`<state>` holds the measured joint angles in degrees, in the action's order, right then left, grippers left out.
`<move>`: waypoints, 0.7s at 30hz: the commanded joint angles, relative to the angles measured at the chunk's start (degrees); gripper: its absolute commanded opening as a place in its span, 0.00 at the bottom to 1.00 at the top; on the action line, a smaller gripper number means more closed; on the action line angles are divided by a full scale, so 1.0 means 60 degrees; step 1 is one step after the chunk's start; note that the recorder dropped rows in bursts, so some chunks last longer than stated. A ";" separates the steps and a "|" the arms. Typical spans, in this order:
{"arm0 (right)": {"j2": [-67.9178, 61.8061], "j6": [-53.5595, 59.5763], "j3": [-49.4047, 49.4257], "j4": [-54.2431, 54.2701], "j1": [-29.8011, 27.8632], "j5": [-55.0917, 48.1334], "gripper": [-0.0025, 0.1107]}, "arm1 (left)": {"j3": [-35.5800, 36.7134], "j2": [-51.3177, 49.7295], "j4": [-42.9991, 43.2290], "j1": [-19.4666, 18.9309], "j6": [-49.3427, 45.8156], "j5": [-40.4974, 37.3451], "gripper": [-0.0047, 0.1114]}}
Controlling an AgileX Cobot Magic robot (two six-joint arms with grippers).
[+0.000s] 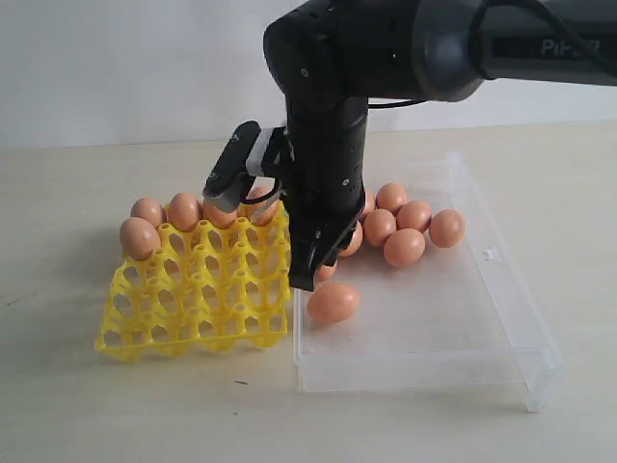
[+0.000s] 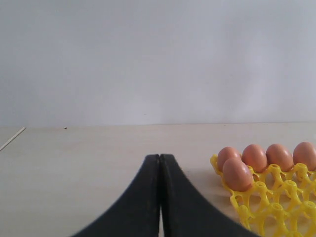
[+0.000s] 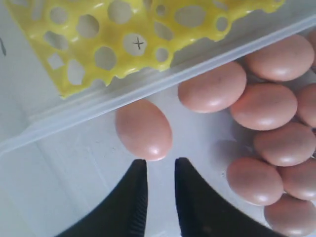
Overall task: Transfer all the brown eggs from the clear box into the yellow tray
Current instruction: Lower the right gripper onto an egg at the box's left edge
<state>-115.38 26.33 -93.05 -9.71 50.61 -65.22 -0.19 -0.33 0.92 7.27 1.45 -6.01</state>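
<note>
Right end effector hangs in the clear box above a lone brown egg, with the yellow tray alongside for short trips. Left end effector is pinched shut, parked aside. Right wrist: jaws slightly parted, empty, egg just beyond the tips.

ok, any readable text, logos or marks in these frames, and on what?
"PiP": pale lettering on the arm, the rest blurred.
"x": dark cross seen through a hole of the yellow tray.
Small mark on the clear box wall: too small to read.
</note>
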 commanded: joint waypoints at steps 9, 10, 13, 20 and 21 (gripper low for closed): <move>-0.0237 0.3505 0.0695 0.2942 -0.1234 0.0920 0.63 | 0.0031 0.0055 -0.0070 0.0024 0.0034 0.0021 0.04; -0.0446 0.3505 0.0695 0.2878 -0.1234 0.0889 0.64 | 0.0031 0.0055 -0.0070 0.0024 0.0034 0.0021 0.04; -0.0801 0.3505 0.0695 0.2661 -0.1234 0.0910 0.64 | 0.0031 0.0055 -0.0070 0.0024 0.0034 0.0021 0.04; -0.1403 0.3449 0.0695 0.2393 -0.1234 0.1379 0.63 | 0.0031 0.0055 -0.0070 0.0024 0.0034 0.0021 0.04; -0.1470 0.3312 0.0695 0.2349 -0.1234 0.1400 0.63 | 0.0031 0.0055 -0.0070 0.0024 0.0034 0.0021 0.04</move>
<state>-123.35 46.91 -89.00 5.36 43.52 -57.98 -0.19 -0.33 0.92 7.27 1.45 -6.01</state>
